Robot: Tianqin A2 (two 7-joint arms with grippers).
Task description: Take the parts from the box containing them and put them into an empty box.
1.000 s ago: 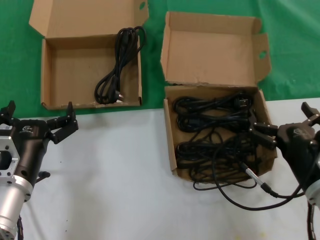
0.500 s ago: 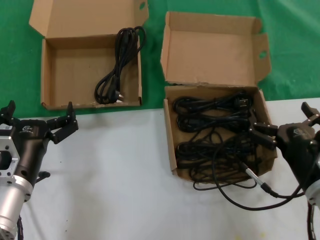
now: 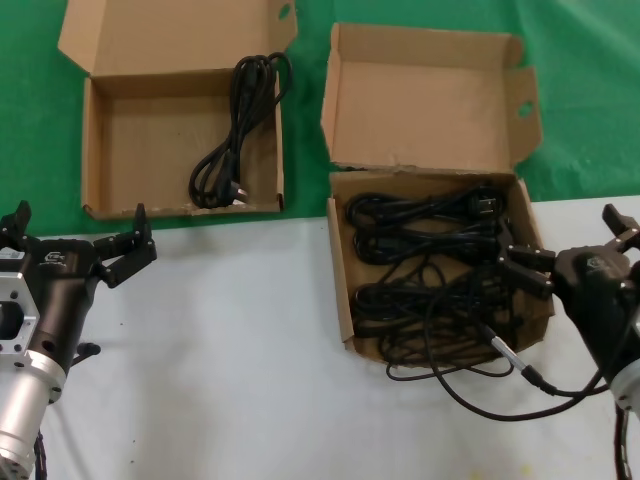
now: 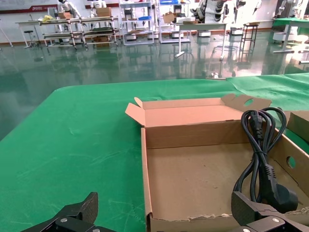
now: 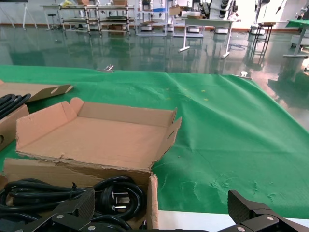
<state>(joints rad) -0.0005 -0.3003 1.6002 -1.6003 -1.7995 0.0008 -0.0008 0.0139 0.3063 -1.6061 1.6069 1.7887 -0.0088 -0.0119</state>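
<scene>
Right gripper (image 3: 568,245): jaws spread wide, holding nothing, at the full box's (image 3: 341,290) near-right corner, power cords (image 3: 430,270) just beside its fingertips.
Left gripper (image 3: 78,238): spread open, empty, just before the other box (image 3: 95,165), which holds one cord (image 3: 235,135).

The right gripper (image 3: 572,252) hangs over the right edge of the torn-lid box (image 3: 341,300), covering that wall and the cords (image 3: 420,270) below it. The head view's bottom edge cuts off the left arm, its right edge the right arm.

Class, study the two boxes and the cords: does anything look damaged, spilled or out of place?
Yes. A loop of black cord spills over the full box's front wall onto the white table. That box's lid fold is ragged and torn.
</scene>
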